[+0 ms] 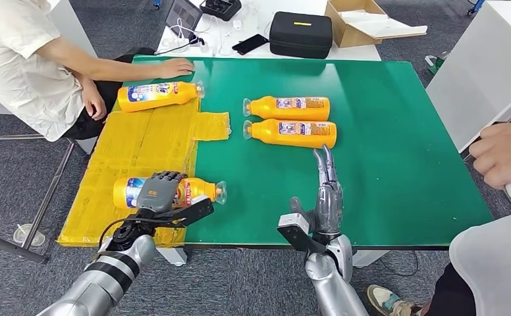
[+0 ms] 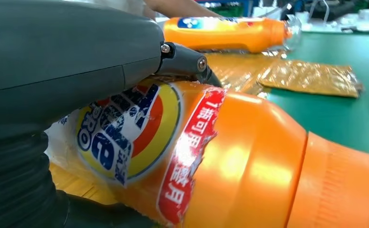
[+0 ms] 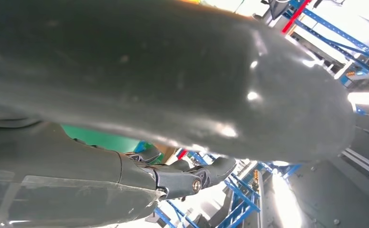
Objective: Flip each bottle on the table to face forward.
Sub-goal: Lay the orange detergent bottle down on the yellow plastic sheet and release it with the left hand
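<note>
on the yellow mat [image 1: 141,141], left hand [image 1: 157,193] grips near bottle [image 1: 199,190].

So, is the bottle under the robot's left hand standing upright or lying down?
Lying down. The bottle rests on its side on the yellow sheet, cap pointing right, with the left hand on top.

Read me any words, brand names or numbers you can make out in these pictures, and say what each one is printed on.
"PRO": round logo on the bottle under the left hand, near bottle; larger blue letters beside it partly hidden.
"1瓶可用…整月": red band on that label, middle character unclear.
Far bottle: label too small to read.
Two middle bottles: labels too small to read.
</note>
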